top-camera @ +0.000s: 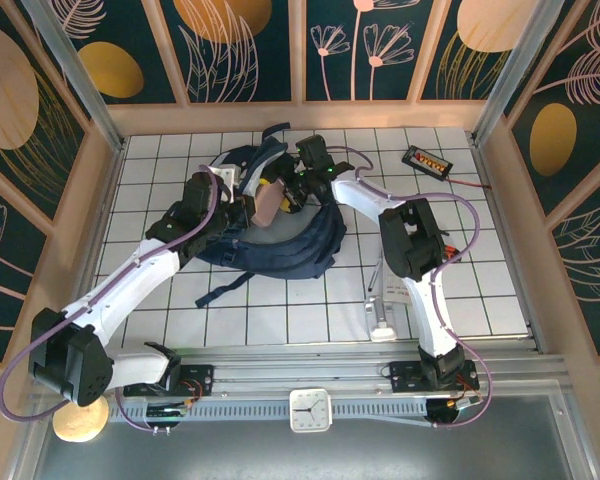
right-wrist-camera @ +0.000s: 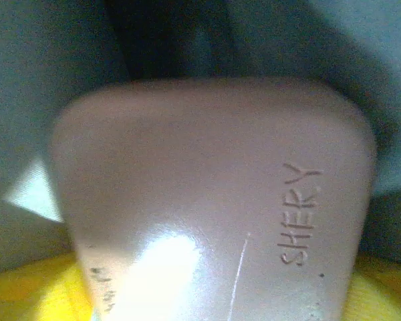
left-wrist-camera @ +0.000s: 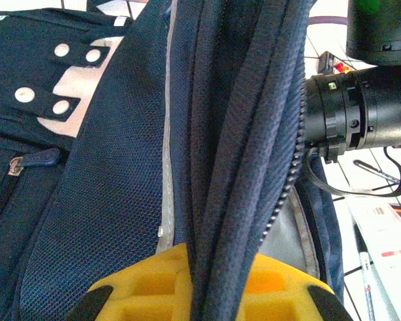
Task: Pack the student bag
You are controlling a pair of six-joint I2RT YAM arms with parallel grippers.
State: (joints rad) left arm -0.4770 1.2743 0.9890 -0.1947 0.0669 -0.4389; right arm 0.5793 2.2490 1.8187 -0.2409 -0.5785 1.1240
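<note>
Pink case (right-wrist-camera: 207,200) sat between the right gripper's (top-camera: 285,195) 2 jaws at the mouth of the student bag (top-camera: 280,250) on the table (top-camera: 460,280); whether they gripped it was unclear. On the bag's zipper edge the left gripper (left-wrist-camera: 207,294) was clamped tight, presumably holding the mouth open.

Student bag (left-wrist-camera: 107,200): navy woven mesh cloth, matt, rough; grey stripe shiny. Pink case (right-wrist-camera: 214,200): smooth glossy plastic, embossed lettering.

Left end effector (left-wrist-camera: 207,294) pinched shut, right arm (top-camera: 412,245) bent
</note>
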